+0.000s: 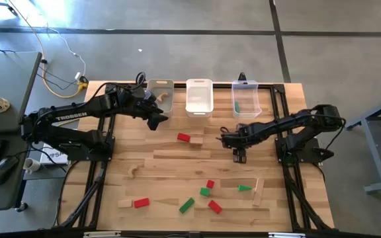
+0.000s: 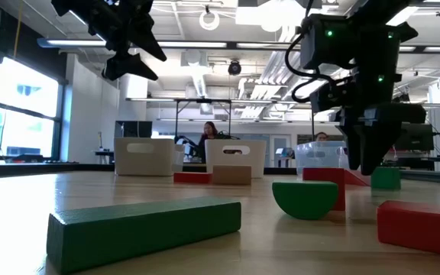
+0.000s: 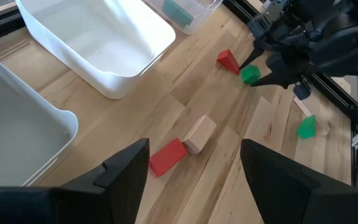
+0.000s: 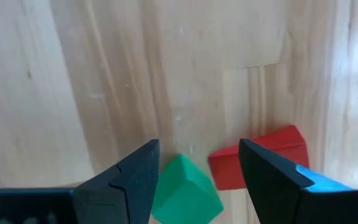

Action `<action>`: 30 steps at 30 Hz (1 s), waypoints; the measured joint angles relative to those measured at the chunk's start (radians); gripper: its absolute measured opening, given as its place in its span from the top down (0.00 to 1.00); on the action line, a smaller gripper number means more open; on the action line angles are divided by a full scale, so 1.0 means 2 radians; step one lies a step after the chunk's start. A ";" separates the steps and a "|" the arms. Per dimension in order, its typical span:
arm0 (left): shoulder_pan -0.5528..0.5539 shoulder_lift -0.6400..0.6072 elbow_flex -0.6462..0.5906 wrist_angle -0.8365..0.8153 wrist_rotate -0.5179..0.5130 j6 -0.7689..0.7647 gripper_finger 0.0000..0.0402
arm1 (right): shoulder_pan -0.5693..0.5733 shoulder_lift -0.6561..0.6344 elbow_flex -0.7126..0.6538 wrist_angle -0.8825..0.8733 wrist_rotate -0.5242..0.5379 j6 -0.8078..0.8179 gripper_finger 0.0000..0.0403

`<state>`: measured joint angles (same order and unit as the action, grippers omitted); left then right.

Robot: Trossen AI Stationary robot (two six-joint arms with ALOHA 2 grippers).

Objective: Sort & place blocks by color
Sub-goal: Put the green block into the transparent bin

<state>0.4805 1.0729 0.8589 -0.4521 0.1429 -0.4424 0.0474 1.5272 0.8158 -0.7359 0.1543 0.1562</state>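
Small wooden blocks lie flat on the table. A red block (image 1: 183, 137) touches a plain one (image 1: 195, 141) mid-table. Toward the near edge lie a red block (image 1: 210, 184), a green block (image 1: 205, 192), a green wedge (image 1: 245, 188) and several more. My left gripper (image 1: 156, 121) hangs open in the air beside the left bin (image 1: 161, 92); its wrist view looks past it (image 3: 194, 180) at the red and plain pair (image 3: 166, 155). My right gripper (image 1: 239, 157) points down, open, above the table. In its wrist view (image 4: 197, 174) a green block (image 4: 185, 190) shows between the fingers and a red one (image 4: 260, 155) beside them.
Three bins stand in a row at the far edge: the left holds a plain wood piece (image 1: 166, 100), the middle one (image 1: 199, 96) shows nothing inside, the right one (image 1: 245, 99) holds a green block (image 1: 237, 106). A plain stick (image 1: 258, 192) lies near the green wedge.
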 joint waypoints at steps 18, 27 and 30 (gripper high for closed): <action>0.000 0.000 0.000 0.000 0.000 0.000 0.41 | -0.012 -0.001 0.044 -0.096 -0.053 0.227 0.48; 0.000 0.000 0.000 0.000 0.000 0.000 0.41 | -0.024 -0.001 0.039 -0.109 -0.029 0.298 0.48; 0.000 0.000 0.000 0.000 0.002 0.000 0.41 | -0.031 -0.001 0.039 -0.115 -0.029 0.311 0.48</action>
<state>0.4807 1.0729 0.8589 -0.4519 0.1463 -0.4429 -0.0144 1.5261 0.8940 -0.9655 0.0954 0.7779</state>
